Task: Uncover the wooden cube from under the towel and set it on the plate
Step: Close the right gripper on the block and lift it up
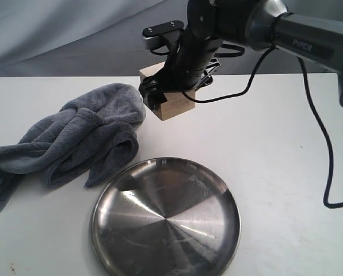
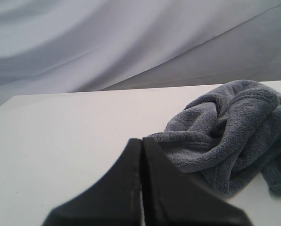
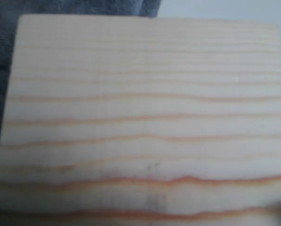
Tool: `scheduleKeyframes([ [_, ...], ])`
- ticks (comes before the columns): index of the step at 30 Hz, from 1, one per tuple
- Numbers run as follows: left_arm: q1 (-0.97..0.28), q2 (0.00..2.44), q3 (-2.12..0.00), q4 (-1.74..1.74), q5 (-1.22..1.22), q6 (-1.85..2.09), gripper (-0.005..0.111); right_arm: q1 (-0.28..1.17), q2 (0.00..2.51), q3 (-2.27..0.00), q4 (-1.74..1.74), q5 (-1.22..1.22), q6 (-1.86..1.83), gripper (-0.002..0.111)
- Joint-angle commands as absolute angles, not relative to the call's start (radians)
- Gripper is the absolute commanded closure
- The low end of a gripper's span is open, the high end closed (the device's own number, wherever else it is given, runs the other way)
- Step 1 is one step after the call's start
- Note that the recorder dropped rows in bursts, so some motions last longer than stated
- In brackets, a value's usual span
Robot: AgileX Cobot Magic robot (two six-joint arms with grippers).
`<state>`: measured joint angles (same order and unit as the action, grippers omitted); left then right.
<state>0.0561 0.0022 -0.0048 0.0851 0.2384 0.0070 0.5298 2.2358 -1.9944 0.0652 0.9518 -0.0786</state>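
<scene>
The wooden cube point(image 1: 176, 105) hangs uncovered above the back of the white table, right beside the towel's far edge. My right gripper point(image 1: 174, 92) is lifting it, a black finger pressed against each side, shut on it. In the right wrist view the cube's grained face point(image 3: 140, 113) fills the picture and hides the fingers. The blue-grey towel point(image 1: 73, 138) lies bunched to the cube's left. The steel plate point(image 1: 166, 218) sits bare at the table's front. My left gripper point(image 2: 141, 141) is shut on nothing, well above the table near the towel point(image 2: 235, 127); the exterior view does not show it.
A black cable point(image 1: 327, 172) hangs from the right arm and trails over the table's right side. A grey cloth backdrop point(image 1: 56, 34) hangs behind the table.
</scene>
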Motion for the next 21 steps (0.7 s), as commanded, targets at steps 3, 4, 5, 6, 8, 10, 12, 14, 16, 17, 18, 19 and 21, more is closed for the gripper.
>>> scheduleKeyframes([
  [3, 0.059, 0.000, 0.000, 0.085, 0.228, 0.007, 0.107, 0.539, 2.173, -2.003, 0.091, 0.973, -0.160, 0.101],
  [4, 0.059, 0.000, 0.000, 0.085, 0.228, 0.007, 0.107, 0.539, 2.171, -2.003, 0.091, 0.990, -0.178, 0.101],
  [5, 0.059, 0.000, 0.000, 0.085, 0.228, 0.010, 0.107, 0.539, 2.166, -2.003, 0.091, 1.006, -0.201, 0.101],
  [6, 0.059, 0.000, 0.000, 0.085, 0.228, 0.010, 0.107, 0.539, 2.164, -2.003, 0.091, 1.022, -0.215, 0.101],
  [8, 0.059, 0.000, 0.000, 0.085, 0.228, 0.010, 0.107, 0.539, 2.156, -2.003, 0.098, 1.042, -0.236, 0.101],
  [10, 0.059, 0.000, 0.000, 0.085, 0.228, 0.010, 0.107, 0.539, 2.149, -2.003, 0.114, 1.051, -0.253, 0.101],
  [12, 0.059, 0.000, 0.000, 0.085, 0.228, 0.010, 0.107, 0.539, 2.140, -2.003, 0.150, 1.051, -0.275, 0.101],
  [14, 0.059, 0.000, 0.000, 0.085, 0.228, 0.010, 0.107, 0.539, 2.123, -2.003, 0.187, 1.049, -0.304, 0.101],
  [16, 0.059, 0.000, 0.000, 0.085, 0.228, 0.006, 0.107, 0.543, 2.102, -2.003, 0.195, 1.051, -0.314, 0.101],
  [17, 0.059, 0.000, 0.000, 0.085, 0.228, 0.006, 0.107, 0.549, 2.094, -2.003, 0.192, 1.051, -0.314, 0.101],
  [18, 0.059, 0.000, 0.000, 0.085, 0.228, 0.006, 0.107, 0.552, 2.083, -2.003, 0.189, 1.051, -0.319, 0.101],
  [19, 0.059, 0.000, 0.000, 0.085, 0.228, 0.006, 0.107, 0.562, 2.069, -2.003, 0.194, 1.051, -0.338, 0.101],
  [21, 0.059, 0.000, 0.000, 0.085, 0.228, 0.006, 0.107, 0.590, 2.059, -2.003, 0.194, 1.056, -0.352, 0.101],
])
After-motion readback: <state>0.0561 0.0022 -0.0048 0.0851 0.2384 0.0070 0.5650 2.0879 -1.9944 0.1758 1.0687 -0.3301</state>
